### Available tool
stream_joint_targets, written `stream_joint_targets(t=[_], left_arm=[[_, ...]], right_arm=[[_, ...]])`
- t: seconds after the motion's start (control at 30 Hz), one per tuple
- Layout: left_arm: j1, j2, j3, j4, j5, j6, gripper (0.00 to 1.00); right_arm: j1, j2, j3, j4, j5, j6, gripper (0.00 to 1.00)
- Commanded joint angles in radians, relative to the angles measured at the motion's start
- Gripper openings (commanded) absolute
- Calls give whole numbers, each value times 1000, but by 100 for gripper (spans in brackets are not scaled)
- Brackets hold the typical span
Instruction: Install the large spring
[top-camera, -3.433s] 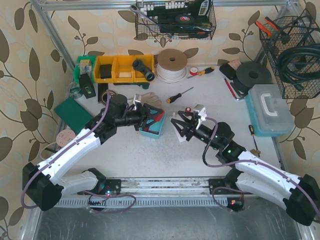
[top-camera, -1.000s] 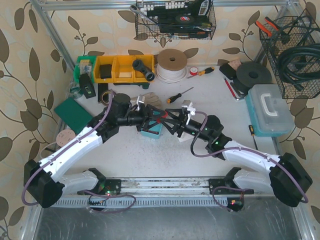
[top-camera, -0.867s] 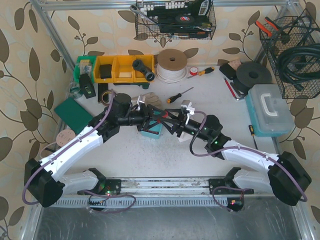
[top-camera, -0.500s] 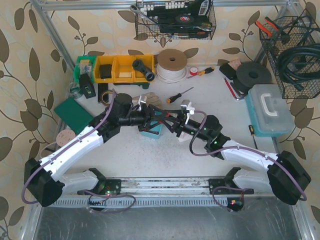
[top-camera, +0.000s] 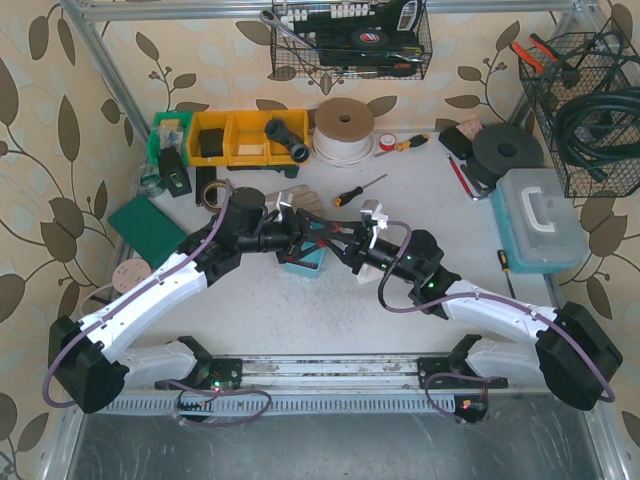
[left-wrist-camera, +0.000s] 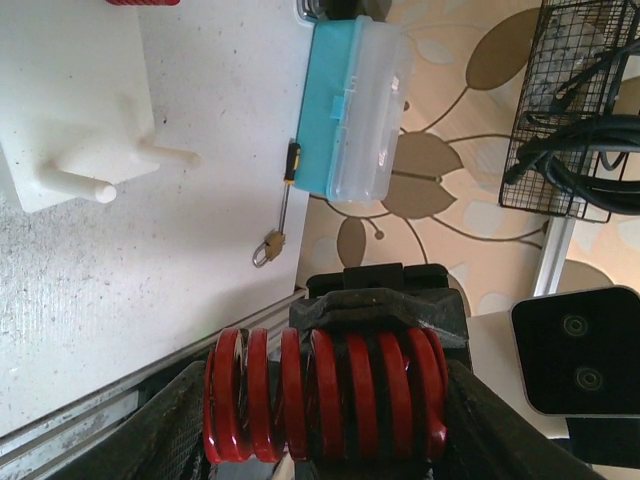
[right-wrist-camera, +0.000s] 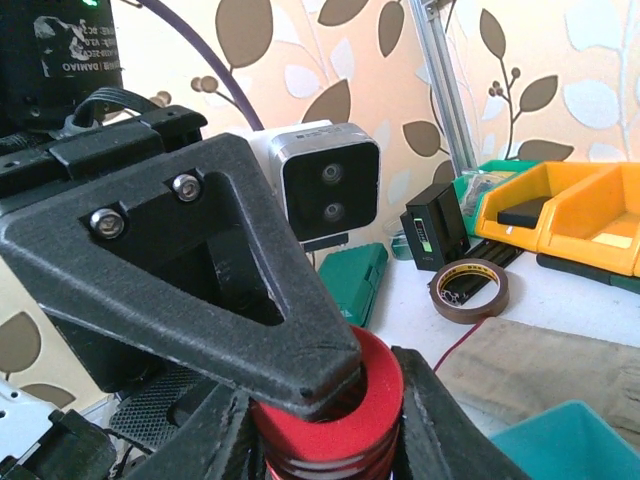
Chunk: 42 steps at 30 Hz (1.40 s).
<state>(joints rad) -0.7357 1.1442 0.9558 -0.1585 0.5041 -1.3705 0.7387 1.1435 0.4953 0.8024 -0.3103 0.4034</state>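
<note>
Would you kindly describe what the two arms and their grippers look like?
Both the left arm and right arm have white shells, black joints and a purple cable alongside. The left gripper and right gripper are black, with triangular fingers.

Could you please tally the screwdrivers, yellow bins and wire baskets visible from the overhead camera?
screwdrivers: 3
yellow bins: 3
wire baskets: 2
Total: 8
</note>
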Motion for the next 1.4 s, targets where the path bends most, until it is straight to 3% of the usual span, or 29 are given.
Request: stream_joint_targets(t=[0.0, 0.07, 0.17, 0.27, 0.4, 0.57, 0.83, 1.13, 1.37], left_arm=[[-13, -47, 33, 30, -7, 18, 47], [-13, -60, 35, 21, -21, 22, 72], [-13, -96, 38, -4, -68, 39, 82], [-13, -140, 32, -9, -124, 56, 86], [-13, -208, -30, 57, -182, 63, 88], [-13, -258, -176, 326, -155, 59, 87], [-27, -193, -262, 664, -81, 36, 83], [-96, -28, -235, 996, -103, 1, 83], [-169, 124, -144, 1064, -53, 7, 79]], right_arm=[[-1, -15, 44, -32, 31, 33, 0], [-1, -21, 39, -30, 53, 39, 0], [-1, -24, 42, -51, 79, 63, 0], [-1, -23, 51, -55, 75, 94, 0], [-2, -36, 56, -51, 105, 161, 0], [-4, -80, 79, -57, 165, 319, 0], [-4, -226, 44, -122, 432, 649, 0], [-3, -277, -23, -8, 567, 834, 0], [2, -287, -31, 44, 578, 864, 0]])
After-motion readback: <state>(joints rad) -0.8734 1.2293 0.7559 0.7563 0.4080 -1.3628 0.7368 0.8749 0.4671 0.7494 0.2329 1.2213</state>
